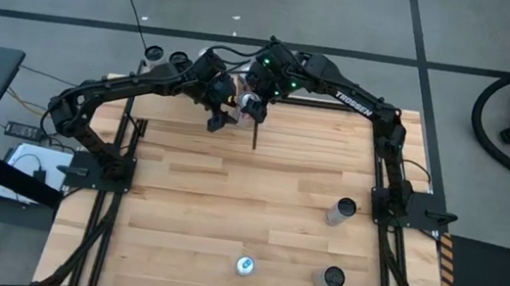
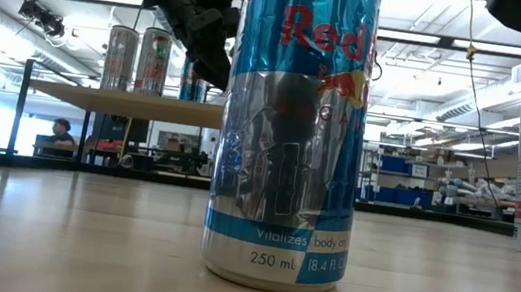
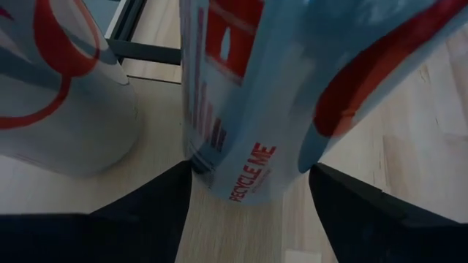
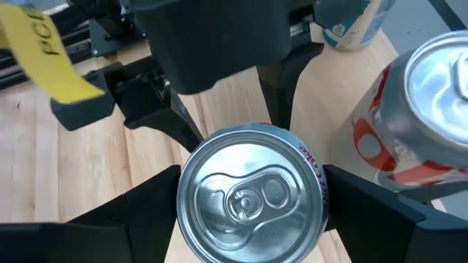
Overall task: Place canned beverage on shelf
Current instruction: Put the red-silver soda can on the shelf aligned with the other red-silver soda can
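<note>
Up on the shelf (image 2: 125,102), both tools bracket one can (image 4: 250,191), left tool (image 3: 248,191) and right tool (image 4: 250,201) spread beside it; release step, next both should back away cleanly.

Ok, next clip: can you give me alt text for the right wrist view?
A silver can seen top-down, tab unopened, stands between the right tool's two dark fingers on pale wood. The left tool faces it from the far side, straddling the same can; another can, silver and red, stands close beside it.
</note>
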Robot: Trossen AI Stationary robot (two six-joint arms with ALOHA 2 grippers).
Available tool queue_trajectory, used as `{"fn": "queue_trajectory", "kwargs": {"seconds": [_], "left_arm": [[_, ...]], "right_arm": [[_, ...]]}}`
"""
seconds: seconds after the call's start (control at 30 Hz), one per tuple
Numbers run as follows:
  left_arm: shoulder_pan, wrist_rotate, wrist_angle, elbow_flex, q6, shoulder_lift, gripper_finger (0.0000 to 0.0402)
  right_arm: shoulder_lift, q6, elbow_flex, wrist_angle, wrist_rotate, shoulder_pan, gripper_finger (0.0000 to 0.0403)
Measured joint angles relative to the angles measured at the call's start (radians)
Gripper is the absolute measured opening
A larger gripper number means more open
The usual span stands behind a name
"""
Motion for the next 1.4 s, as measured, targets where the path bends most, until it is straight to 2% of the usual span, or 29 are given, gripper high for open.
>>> {"fn": "queue_trajectory", "kwargs": {"seconds": [0.63,1.1,1.4], "left_arm": [[0.000,-0.001,-0.013,0.000,-0.025,-0.001,0.0274],[-0.016,-0.026,-0.030,0.006,-0.027,-0.066,0.0274],[-0.078,-0.004,-0.074,0.008,-0.040,-0.092,0.0274]], "right_arm": [[0.000,0.009,-0.069,0.114,0.031,0.000,0.0319],[0.000,-0.004,-0.070,0.127,0.066,-0.006,0.0319],[0.000,-0.027,-0.071,0.152,0.108,-0.010,0.0319]]}}
